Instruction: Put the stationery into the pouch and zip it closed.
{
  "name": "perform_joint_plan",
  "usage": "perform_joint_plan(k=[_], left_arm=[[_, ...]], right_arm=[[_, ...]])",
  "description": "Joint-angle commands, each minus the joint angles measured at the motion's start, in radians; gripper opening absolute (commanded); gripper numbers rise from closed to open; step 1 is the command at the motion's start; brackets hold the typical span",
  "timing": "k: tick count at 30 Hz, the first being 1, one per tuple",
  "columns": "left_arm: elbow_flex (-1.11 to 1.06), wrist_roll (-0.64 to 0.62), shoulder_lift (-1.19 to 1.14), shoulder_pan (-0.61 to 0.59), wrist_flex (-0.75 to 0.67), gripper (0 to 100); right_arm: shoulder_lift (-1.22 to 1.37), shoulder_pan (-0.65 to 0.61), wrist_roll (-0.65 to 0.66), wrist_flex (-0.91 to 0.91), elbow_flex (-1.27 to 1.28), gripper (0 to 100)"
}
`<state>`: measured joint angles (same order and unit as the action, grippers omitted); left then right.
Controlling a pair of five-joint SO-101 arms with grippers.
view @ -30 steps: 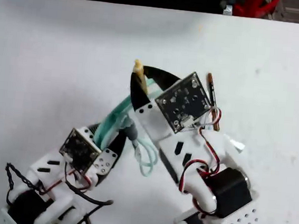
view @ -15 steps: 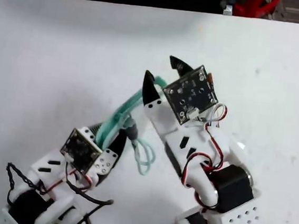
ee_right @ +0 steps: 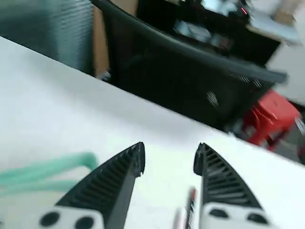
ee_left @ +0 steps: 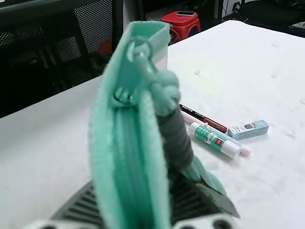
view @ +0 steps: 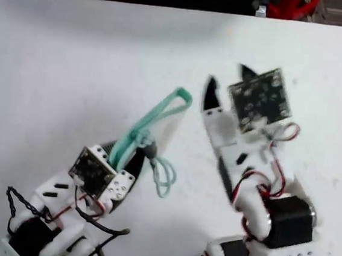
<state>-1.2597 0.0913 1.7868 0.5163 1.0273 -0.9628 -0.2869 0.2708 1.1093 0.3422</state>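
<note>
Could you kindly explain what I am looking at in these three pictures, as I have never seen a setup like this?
These are two small robot arms at a white table, each ending in a two-fingered gripper. One picture looks down from a fixed camera above. The other two come from cameras on the arms' wrists, each looking along its own gripper's fingers. The left gripper is shut on a mint-green pouch, holding it on edge with the zip side facing up. The right gripper is open and empty, a little way from the pouch's far end. In the left wrist view, four items lie on the table beyond the pouch: a dark pen, a pale pink pen, a glue stick and a small blue box, perhaps an eraser.
</note>
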Motion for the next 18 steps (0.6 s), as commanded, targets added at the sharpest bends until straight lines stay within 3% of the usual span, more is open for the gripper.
perform_joint_plan(k=[1,5,16,18], left_arm=[[0.011,0.006,0.002,-0.031,-0.006,2],[0.015,0.003,0.002,-0.073,-0.006,2],[0.011,0.003,0.002,-0.076,0.000,2],[0.009,0.003,0.002,-0.076,0.000,2]], right_arm=[[-0.002,0.131,0.011,0.030,0.106,17.3],[-0.002,0.245,0.003,0.021,0.290,17.3],[-0.002,0.183,0.000,-0.174,0.623,17.3],[-0.005,0.185,-0.049,-0.266,0.726,17.3]])
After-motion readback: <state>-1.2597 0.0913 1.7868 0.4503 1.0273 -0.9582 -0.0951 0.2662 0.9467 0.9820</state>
